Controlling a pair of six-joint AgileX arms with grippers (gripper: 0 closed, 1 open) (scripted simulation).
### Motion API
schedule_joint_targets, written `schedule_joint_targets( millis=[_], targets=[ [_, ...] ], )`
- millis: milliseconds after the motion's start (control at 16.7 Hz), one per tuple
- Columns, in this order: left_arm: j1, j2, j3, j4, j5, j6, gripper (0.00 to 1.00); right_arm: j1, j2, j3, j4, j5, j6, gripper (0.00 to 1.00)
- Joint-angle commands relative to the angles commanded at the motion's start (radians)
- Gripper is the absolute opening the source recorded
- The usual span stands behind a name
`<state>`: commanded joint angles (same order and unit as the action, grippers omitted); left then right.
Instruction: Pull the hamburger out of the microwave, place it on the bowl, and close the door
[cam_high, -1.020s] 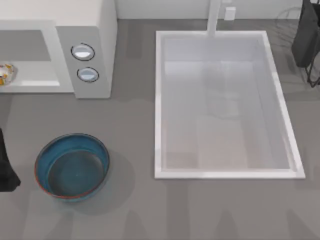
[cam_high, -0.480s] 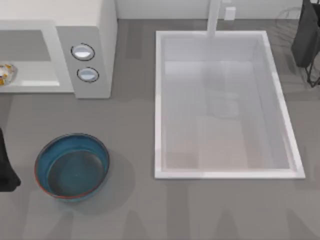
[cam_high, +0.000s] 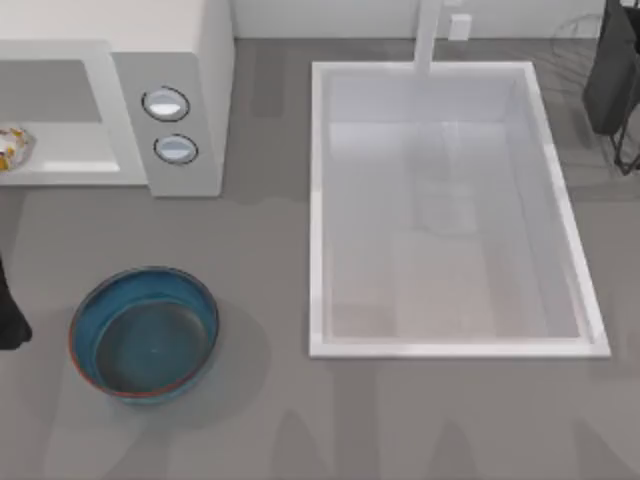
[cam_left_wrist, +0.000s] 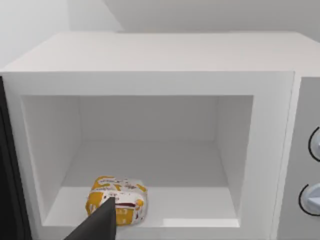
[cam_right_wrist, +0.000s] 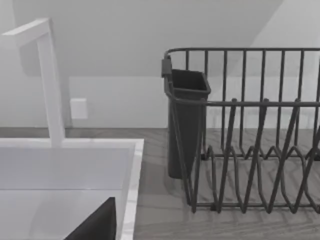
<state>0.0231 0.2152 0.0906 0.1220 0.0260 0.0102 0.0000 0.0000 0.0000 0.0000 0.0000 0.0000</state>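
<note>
The white microwave stands at the table's far left, its front cavity open. Inside, on the cavity floor near the front, lies the hamburger in white and orange wrapping; it also peeks in at the top view's left edge. A dark upright strip beside the opening may be the door's edge. My left gripper hovers in front of the microwave, still well short of the hamburger. The blue bowl with a reddish rim sits empty in front of the microwave. My right gripper is parked in front of the sink's right side.
A large white sink basin with a tall faucet fills the middle and right. A dark wire dish rack with a cutlery cup stands at the back right. Grey countertop lies between bowl and sink.
In the top view my left arm's dark shape has drawn back a little toward the left edge. Bowl, hamburger and right arm have not moved.
</note>
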Motion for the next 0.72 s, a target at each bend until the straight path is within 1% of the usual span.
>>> schedule_joint_targets(
  millis=[120,300,720],
  targets=[
    [0.015,0.153,0.059,0.079,0.017,0.007,1.0,0.0,0.0,0.0,0.0,0.0,0.0,1.0],
    [0.042,0.438,0.166,0.223,0.048,0.019,1.0,0.0,0.0,0.0,0.0,0.0,0.0,1.0],
    [0.115,1.231,0.45,0.606,0.129,0.051,1.0,0.0,0.0,0.0,0.0,0.0,0.0,1.0]
  ],
)
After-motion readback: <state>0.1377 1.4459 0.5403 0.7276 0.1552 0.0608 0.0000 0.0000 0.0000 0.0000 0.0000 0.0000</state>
